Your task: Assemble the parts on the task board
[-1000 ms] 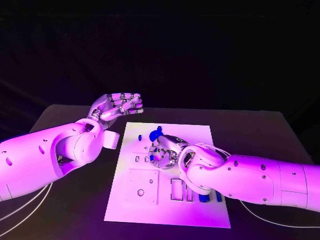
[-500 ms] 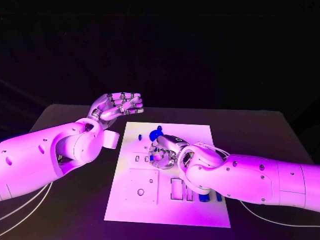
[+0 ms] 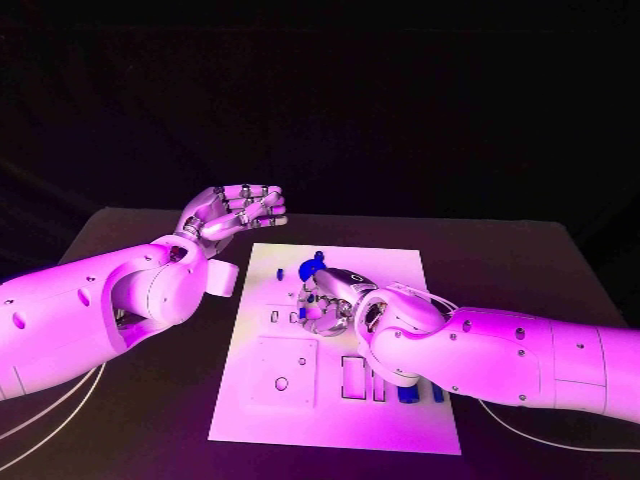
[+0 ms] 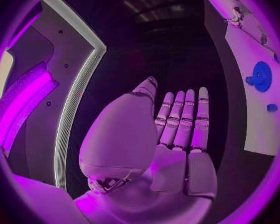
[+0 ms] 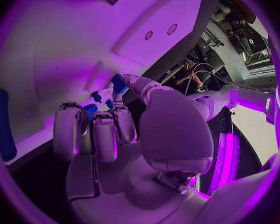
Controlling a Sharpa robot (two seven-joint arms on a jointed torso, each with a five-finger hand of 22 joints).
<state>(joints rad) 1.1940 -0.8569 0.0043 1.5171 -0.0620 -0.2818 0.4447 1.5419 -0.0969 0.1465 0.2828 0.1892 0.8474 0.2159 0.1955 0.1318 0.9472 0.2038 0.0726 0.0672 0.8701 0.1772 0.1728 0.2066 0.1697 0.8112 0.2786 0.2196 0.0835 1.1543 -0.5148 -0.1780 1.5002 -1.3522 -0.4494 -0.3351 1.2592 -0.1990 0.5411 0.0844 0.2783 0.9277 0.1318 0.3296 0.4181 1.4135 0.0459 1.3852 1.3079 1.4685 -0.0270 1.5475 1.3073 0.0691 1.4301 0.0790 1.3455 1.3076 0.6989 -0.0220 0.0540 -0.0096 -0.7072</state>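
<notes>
The right hand (image 3: 329, 302) pinches a small blue part (image 5: 118, 82) over the task board's (image 3: 392, 270) middle; the left hand (image 3: 234, 212) hovers off the board's far-left corner, its fingers partly open, holding nothing.

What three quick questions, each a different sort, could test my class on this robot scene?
1. True or false: the left hand holds a part.
2. Which hand works over the board? A) left B) right C) both
3. Fill in: the parts are coloured ____.

Key: 1 false, its fingers are bare, off the board beside its far left corner. 2 B, the right hand, its fingers at a small part. 3 blue.
</notes>
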